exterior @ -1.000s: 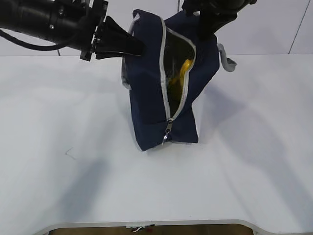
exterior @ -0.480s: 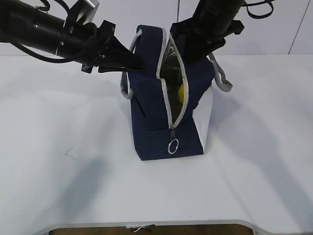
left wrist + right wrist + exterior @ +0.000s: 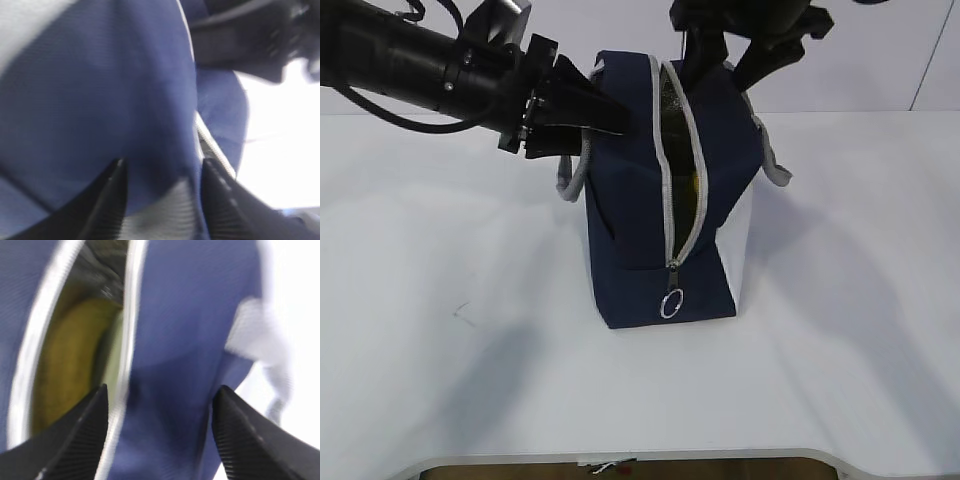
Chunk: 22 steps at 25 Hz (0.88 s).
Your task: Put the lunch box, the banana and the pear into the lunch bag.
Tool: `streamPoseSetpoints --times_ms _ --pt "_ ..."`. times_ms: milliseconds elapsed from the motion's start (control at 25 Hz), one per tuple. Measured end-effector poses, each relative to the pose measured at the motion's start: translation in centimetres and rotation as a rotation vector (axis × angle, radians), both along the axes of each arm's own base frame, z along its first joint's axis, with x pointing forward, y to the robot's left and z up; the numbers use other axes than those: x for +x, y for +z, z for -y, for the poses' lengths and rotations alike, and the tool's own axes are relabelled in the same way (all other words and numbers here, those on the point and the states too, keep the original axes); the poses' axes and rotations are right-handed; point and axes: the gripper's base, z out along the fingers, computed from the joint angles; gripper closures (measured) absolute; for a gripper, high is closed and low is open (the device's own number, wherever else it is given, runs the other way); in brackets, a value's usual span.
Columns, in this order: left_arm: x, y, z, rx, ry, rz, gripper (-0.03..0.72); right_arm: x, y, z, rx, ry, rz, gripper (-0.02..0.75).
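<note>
The navy lunch bag [image 3: 640, 230] stands upright on the white table, its grey zipper open along the front with the ring pull [image 3: 671, 303] hanging low. A yellow fruit [image 3: 691, 183] shows in the slit and is blurred in the right wrist view [image 3: 70, 370]; I cannot tell banana from pear. The lunch box is hidden. My left gripper [image 3: 610, 112] sits at the bag's upper left. Its jaws [image 3: 163, 165] stand apart around a grey webbing handle [image 3: 165, 212] and navy fabric. My right gripper [image 3: 725, 72] hovers open over the bag's top [image 3: 162, 390].
The white table [image 3: 440, 300] spreads on all sides of the bag, with its front edge at the bottom of the exterior view. A grey handle [image 3: 775, 165] droops off the bag's right side, above its white side panel [image 3: 742, 240].
The bag, held tilted a second ago, now stands flat on the table. Both grippers have opened and released the fabric, and the right one hovers over the bag's top.
</note>
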Motion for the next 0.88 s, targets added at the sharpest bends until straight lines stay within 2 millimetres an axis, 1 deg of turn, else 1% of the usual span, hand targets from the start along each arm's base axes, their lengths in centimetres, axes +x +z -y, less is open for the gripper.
streamPoseSetpoints --times_ms 120,240,400,560,640,720,760,880 --pt "-0.4 0.2 0.1 -0.019 -0.045 -0.018 0.272 -1.3 2.6 0.4 0.022 0.001 0.054 0.216" --pt "-0.7 0.7 0.1 -0.025 -0.054 -0.010 0.269 -2.5 4.7 0.8 0.038 0.001 0.101 0.216" --pt "-0.9 1.5 -0.1 0.018 -0.070 0.003 0.268 -3.9 6.9 1.2 0.050 0.010 0.154 0.217" --pt "-0.8 3.6 -0.6 0.126 -0.064 0.026 0.269 -4.8 7.9 1.5 0.049 0.025 0.175 0.216" --pt "-0.7 5.1 -0.8 0.164 -0.054 0.053 0.272 -5.7 8.3 1.7 0.054 0.035 0.172 0.216" --pt "-1.0 6.4 -1.1 0.189 -0.041 0.062 0.279 -6.9 8.0 2.0 0.049 0.048 0.146 0.216" --pt "-1.2 7.0 -1.2 0.199 -0.035 0.068 0.281 -7.8 8.2 2.2 0.048 0.053 0.144 0.216" --pt "-1.6 7.9 -1.3 0.212 -0.019 0.057 0.287 -10.6 8.0 3.1 0.037 0.070 0.115 0.217"
